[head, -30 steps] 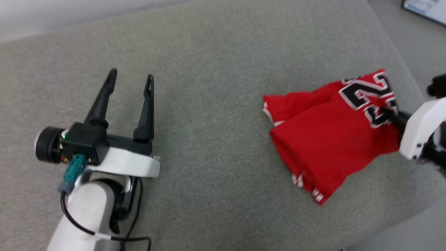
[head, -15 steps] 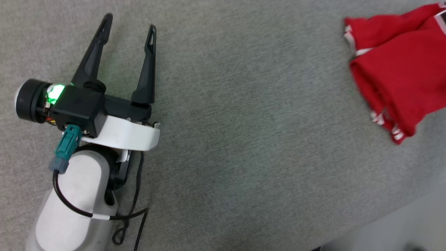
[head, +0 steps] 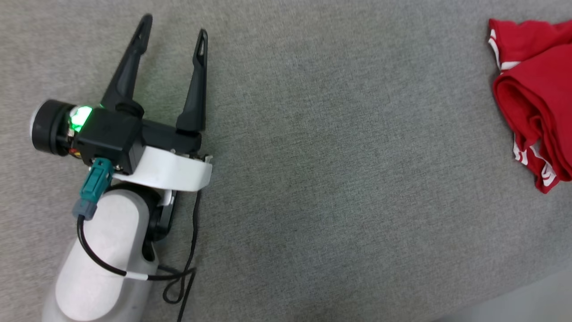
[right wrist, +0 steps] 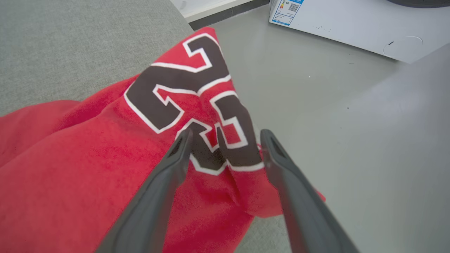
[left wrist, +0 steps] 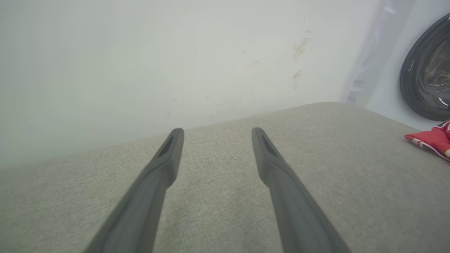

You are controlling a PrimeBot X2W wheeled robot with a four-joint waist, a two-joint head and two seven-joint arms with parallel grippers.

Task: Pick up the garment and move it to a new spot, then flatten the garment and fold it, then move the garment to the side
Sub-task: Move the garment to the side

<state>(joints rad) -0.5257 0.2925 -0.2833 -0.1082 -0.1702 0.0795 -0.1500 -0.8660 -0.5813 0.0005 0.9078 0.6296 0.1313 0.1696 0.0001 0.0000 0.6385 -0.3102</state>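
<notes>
looking down from the head cam first: left gripper (head: 174, 26) sits at the left of frame, fingers pointing up-frame and spread wide, nothing btwn them. it's over the grey cushion (head: 335, 156); whether it touches, can't tell. green light (head: 79, 117) is lit on the wrist block, w/ a teal plug (head: 96, 181) below it and a black cable (head: 103, 268) looping down past the pale forearm. the garment (head: 532, 89) is way over at the right edge, well apart from that claw. it's a bunched red heap w/ white striped trim showing along its left side and bottom corner, and it's cut off by the frame.

over to the left wrist cam: left gripper (left wrist: 217, 131) has both dark fingers fanned wide and empty, w/ grey cushion under them. pale wall (left wrist: 140, 63) sits behind. a sliver of the garment (left wrist: 430, 140) is at the far right edge on the cushion, w/ a dark round shape (left wrist: 427, 70) above it.

right wrist cam now: right gripper (right wrist: 225, 133) has its fingers parted wide, straddling a raised fold of the garment (right wrist: 70, 158) right at the black-and-white number (right wrist: 182, 84). can't tell if the pads touch the cloth. the shirt lies at the cushion's edge, w/ one corner poking out over the grey floor (right wrist: 334, 123). a white box (right wrist: 351, 24) w/ a label (right wrist: 288, 8) sits up top.
</notes>
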